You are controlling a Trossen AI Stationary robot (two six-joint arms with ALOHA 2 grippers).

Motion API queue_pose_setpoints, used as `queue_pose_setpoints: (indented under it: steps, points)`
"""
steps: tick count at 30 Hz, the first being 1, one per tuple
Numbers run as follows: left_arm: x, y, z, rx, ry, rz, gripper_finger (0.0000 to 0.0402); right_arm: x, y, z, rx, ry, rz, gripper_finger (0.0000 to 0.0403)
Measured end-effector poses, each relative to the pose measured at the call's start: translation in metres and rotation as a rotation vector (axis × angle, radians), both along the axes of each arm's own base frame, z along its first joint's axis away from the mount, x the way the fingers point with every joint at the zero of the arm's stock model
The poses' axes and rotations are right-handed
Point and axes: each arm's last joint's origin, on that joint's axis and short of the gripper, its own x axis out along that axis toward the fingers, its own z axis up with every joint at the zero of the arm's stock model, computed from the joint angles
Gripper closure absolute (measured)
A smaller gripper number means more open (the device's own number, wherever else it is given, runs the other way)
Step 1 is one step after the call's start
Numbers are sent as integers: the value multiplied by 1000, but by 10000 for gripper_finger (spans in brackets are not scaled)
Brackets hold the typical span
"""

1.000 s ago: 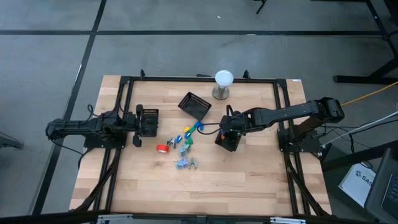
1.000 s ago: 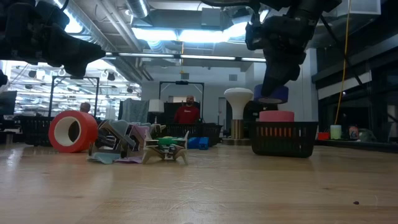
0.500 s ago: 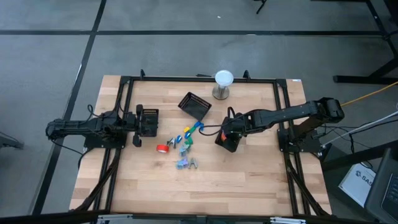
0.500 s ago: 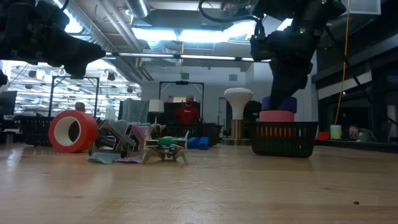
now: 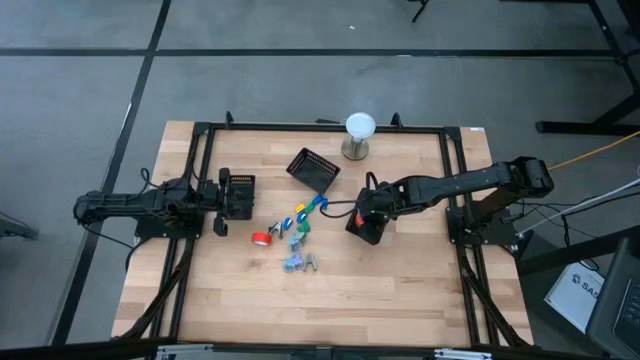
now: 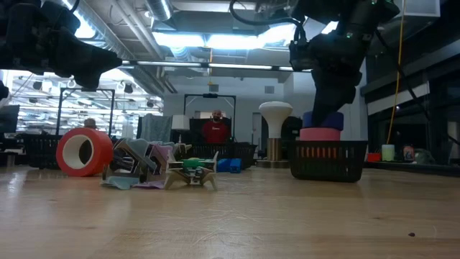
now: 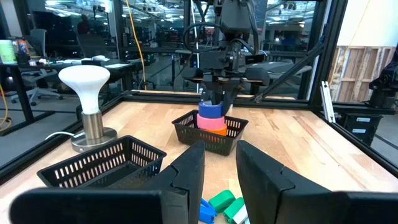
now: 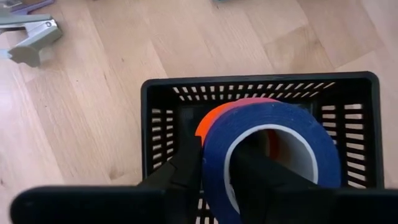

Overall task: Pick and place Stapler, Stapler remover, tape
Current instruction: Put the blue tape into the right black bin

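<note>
My right gripper (image 8: 214, 171) is over the black basket (image 8: 155, 99) right of the table's middle, shut on a blue tape roll (image 8: 273, 130). The roll lies flat on a pink roll (image 6: 320, 134) stacked in the basket; an orange roll (image 8: 214, 118) shows beneath. A red tape roll (image 5: 259, 238) stands on its edge on the table (image 6: 84, 152). Beside it lies a cluster of small staple removers and blue and green blocky items (image 5: 297, 238). My left gripper (image 7: 221, 177) waits open and empty at the table's left side (image 5: 225, 197). My right gripper holds the blue tape roll by the ring's wall (image 8: 214, 146), one finger inside the hole and one outside. The fingers come from above, pointing down. The roll lies level on the pink roll in the basket (image 6: 327, 119).
A second black basket (image 5: 313, 170) stands at an angle near the table's far middle. A white lamp-like stand (image 5: 359, 135) is at the far edge. A black frame (image 5: 200, 150) runs around the table. Bare wood lies along the near side. A person (image 6: 215, 129) stands far behind.
My right gripper went down over the basket and lowered the blue roll from just above the pink roll until it lay on it. It has kept still since.
</note>
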Motion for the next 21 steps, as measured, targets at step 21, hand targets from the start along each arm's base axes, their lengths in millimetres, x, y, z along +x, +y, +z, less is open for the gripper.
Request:
queue_pose_setpoints:
  steps: [21]
  points:
    - [0, 0, 0, 0, 0, 0, 313, 10, 0, 34, -37, -24, 15, 227]
